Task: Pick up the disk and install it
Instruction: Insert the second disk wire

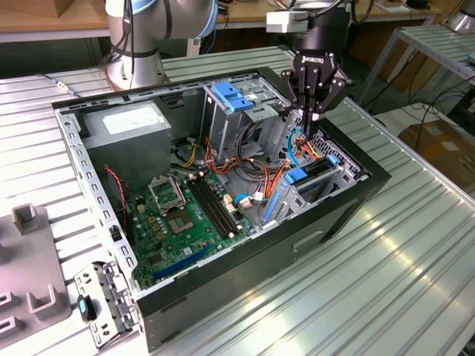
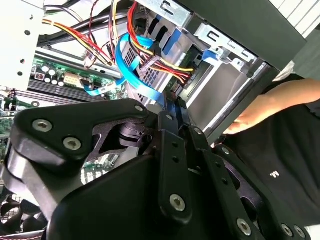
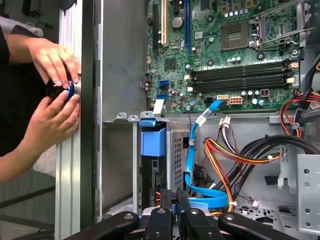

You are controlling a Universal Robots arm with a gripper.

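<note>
Blue-railed disk (image 3: 152, 170) sits upright in the case bay, seemingly just below the gripper (image 3: 171, 200), fingers pressed together.

The claw (image 1: 313, 117) hangs low in the open computer case (image 1: 349, 204), over the drive cage (image 1: 315, 182) near the surface's edge at the exterior view's right. Orange and blue cables (image 1: 297, 148) crowd just beside it. In the first wrist view, a person's hands (image 3: 52, 92) lie against the case wall.
</note>
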